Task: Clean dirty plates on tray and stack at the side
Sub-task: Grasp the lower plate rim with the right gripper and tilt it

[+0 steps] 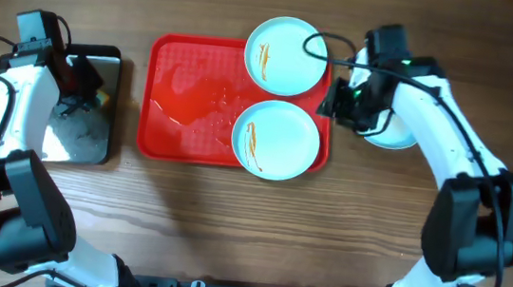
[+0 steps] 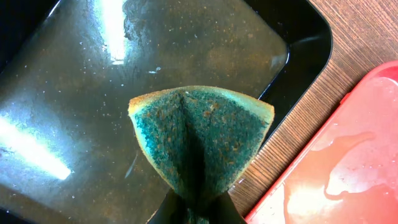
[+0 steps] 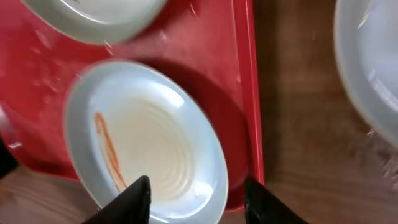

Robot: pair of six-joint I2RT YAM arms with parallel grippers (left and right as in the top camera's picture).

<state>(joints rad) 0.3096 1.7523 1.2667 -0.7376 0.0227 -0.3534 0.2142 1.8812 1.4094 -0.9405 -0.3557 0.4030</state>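
R gripper [image 3: 198, 182] was over the red tray's [image 3: 245, 74] edge, fingers [image 3: 134, 205] spread apart w/ nothing between them. One plate [image 3: 155, 143] lay just ahead of and below the tips, flat on the tray, w/ an orange-brown streak on the side nearer the gripper's left finger. Couldn't tell if the tips touched its rim. A 2nd plate [image 3: 93, 18] sat further ahead, also on the tray, close to the 1st. A 3rd plate [image 3: 373, 62] was off to the gripper's right, on the wooden table [image 3: 298, 124], apart from the tray.

Overhead: both tray plates showed streaks, packed on the tray side nearest the R gripper [image 1: 342, 100]; rest of the tray looked wet.

L gripper [image 2: 193, 208] was pinched shut on a green sponge [image 2: 199, 137], folded, w/ a yellow edge. Sponge hung over a black metal tray [image 2: 298, 37] w/ a shiny wet bottom. Red tray's corner was near, to the gripper's right, across a strip of table.
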